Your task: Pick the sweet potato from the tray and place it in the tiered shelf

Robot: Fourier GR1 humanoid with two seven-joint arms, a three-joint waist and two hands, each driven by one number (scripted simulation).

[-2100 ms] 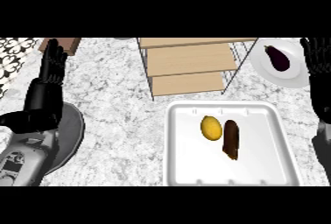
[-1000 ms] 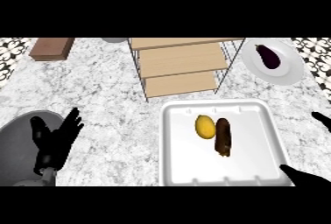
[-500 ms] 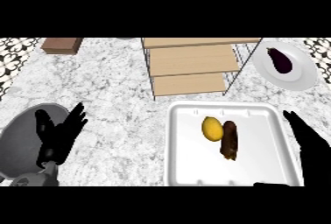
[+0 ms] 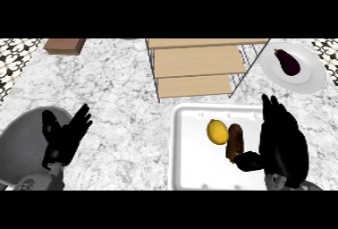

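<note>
A pale marbled desk (image 4: pixel 119 103) fills the view. Nearest, the right hand (image 4: pixel 282 143) hangs over the white tray (image 4: pixel 191 172), fingers straight and together, thumb beside the sweet potato (image 4: pixel 234 139) but not closed on it. The left hand (image 4: pixel 63 136) rests at the left, fingers spread. The sweet potato lies lengthwise in the tray, touching a yellow lemon (image 4: pixel 217 131); it looks stiff, fairly dense and matte, best pinched across its middle. Beyond stands the tiered shelf (image 4: pixel 195 67), with an eggplant (image 4: pixel 287 61) on a plate (image 4: pixel 310 80).

Brown sweet potato (image 4: pixel 234 141), yellow lemon (image 4: pixel 217 131), white tray (image 4: pixel 188 156), purple eggplant (image 4: pixel 287 61)
</note>
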